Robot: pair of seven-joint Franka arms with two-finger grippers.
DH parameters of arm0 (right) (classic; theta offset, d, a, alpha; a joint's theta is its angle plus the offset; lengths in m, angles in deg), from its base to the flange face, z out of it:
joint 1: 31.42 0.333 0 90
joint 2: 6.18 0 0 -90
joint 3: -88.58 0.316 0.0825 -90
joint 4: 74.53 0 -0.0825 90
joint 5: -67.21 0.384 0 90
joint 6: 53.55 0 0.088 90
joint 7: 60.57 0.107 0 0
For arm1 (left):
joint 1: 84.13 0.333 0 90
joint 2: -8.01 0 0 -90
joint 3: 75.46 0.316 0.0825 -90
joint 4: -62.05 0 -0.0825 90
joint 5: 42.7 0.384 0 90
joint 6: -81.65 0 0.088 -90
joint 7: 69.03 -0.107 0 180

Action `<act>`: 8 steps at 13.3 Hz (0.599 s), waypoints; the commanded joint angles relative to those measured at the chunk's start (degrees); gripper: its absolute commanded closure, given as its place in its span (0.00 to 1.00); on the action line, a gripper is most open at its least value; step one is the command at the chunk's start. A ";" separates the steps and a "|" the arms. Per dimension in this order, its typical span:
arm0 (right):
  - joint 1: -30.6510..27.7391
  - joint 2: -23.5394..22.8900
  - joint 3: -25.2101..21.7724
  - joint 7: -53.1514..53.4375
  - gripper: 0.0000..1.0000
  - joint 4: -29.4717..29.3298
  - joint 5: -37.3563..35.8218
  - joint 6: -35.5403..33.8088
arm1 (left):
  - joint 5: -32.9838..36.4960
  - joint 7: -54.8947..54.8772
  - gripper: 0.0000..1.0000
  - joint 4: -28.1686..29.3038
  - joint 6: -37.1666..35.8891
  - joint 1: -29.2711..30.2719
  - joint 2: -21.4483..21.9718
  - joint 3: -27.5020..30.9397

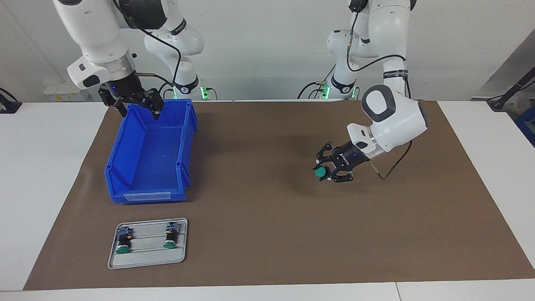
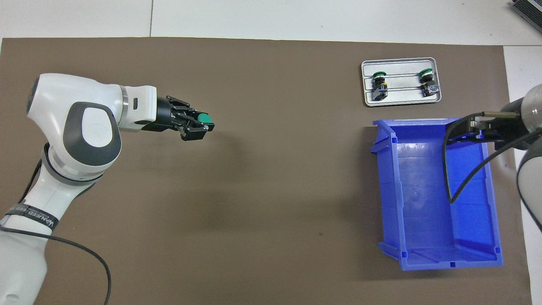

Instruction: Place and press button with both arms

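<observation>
Facing view: the left gripper [image 1: 330, 169] hangs above the middle of the brown paper mat [image 1: 267, 234], tilted, its fingers clamped on the small green-capped push-button switch [image 1: 321, 172], cap pointing toward the right arm's end. The right gripper [image 1: 134, 103], fingers spread and empty, waits over the tray-side end of the large blue plastic bin [image 1: 150, 163]. The grey metal tray [image 1: 146, 261] near the mat's corner holds two more green-capped switches [image 1: 122, 241]. Overhead view: the held switch [image 2: 204, 118] is well apart from the bin [image 2: 436, 195] and tray [image 2: 400, 99]. I'd say the switch should be lowered gently and released only once steady, so the right gripper [image 2: 470, 131] can press squarely.
</observation>
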 commanded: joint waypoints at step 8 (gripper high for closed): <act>-0.52 1.25 0.30 -1.14 0.00 1.23 -0.06 -0.13 | -39.86 -33.40 0.88 21.14 10.55 -0.36 10.25 -1.04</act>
